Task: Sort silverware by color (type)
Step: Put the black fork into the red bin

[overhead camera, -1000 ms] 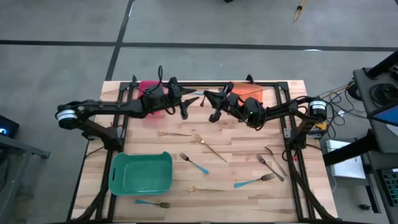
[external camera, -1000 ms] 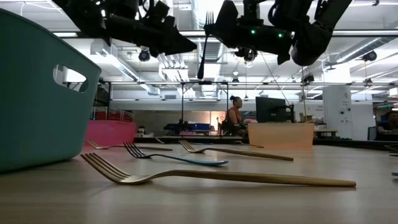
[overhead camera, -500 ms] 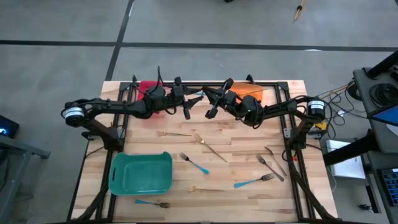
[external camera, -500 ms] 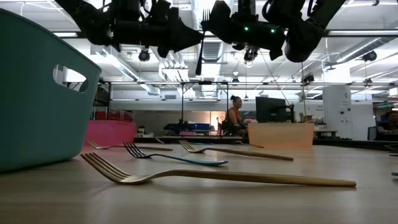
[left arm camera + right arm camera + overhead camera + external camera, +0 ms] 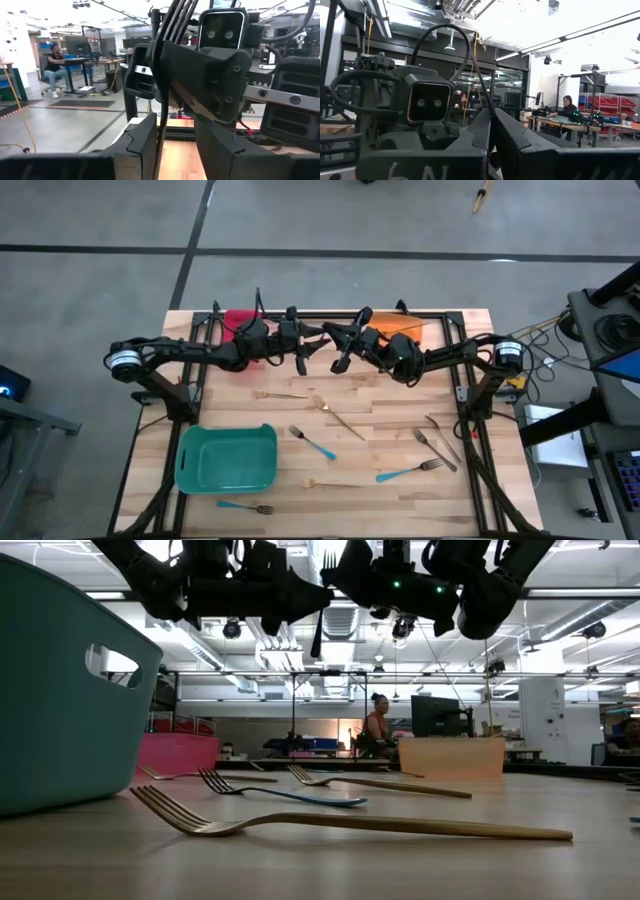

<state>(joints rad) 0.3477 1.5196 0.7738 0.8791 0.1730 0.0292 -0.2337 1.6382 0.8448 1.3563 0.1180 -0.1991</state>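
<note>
Above the far middle of the table [image 5: 400,395], both arms meet nose to nose in the air.

- Held fork [image 5: 323,602]: long axis near upright, tines up, handle hanging down. It is well clear of the table top.
- Right gripper [image 5: 491,119]: fingers pressed together on the held fork, which shows as a thin dark line rising between them.
- Left gripper [image 5: 172,131]: fingers [image 5: 140,145] parted and straddling the lower handle. There is a clear gap on one side; whether the other finger touches, cannot tell.
- Left wrist view shows the four tines fanned against the ceiling lights. The low view gives only a dark silhouette, so colour cannot be told. From overhead the held fork is lost between the two grippers.
- Low view also shows a gold fork [image 5: 380,825] lying flat nearest the camera, a blue-handled fork [image 5: 290,795] behind it, and the teal bin [image 5: 60,690] at the near left.
</note>
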